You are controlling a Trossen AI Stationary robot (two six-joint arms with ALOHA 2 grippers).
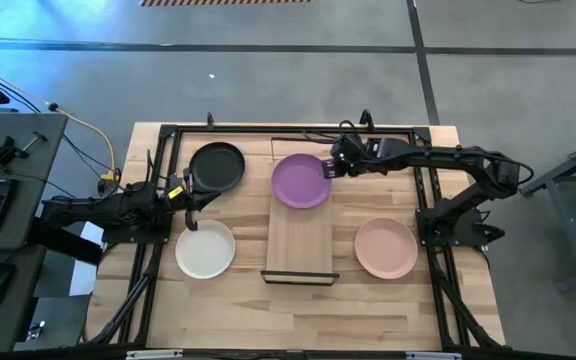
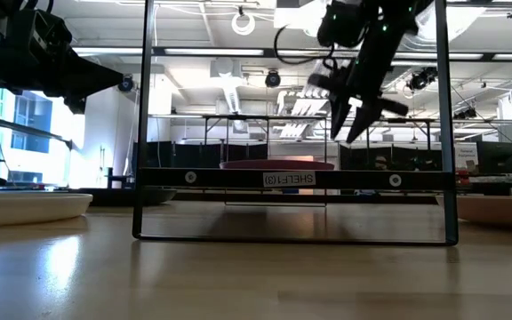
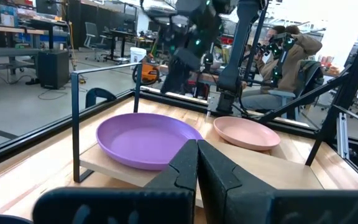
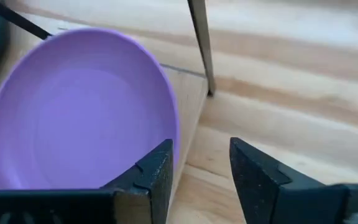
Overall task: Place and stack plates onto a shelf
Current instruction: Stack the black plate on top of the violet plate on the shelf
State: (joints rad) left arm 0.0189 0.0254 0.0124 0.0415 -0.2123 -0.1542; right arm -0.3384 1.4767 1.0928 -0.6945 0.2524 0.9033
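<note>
The purple plate (image 1: 301,181) (image 4: 79,118) lies flat on the far end of the pale wood shelf (image 1: 300,245) (image 4: 188,93). My right gripper (image 1: 330,166) (image 4: 201,146) is open and hovers over the plate's right rim. In the low view the right gripper (image 2: 349,124) is well above the plate (image 2: 278,164). The black plate (image 1: 216,167), the cream-white plate (image 1: 205,249) and the pale pink plate (image 1: 386,248) (image 3: 246,132) rest on the tabletop. My left gripper (image 1: 188,195) (image 3: 197,152) is shut, between the black and cream-white plates.
Thin black rails (image 3: 74,118) (image 4: 201,43) stand at the shelf's short ends, and a black frame (image 1: 168,140) runs round the table. The shelf's near half is bare wood. A seated person (image 3: 284,68) is beyond the table's right side.
</note>
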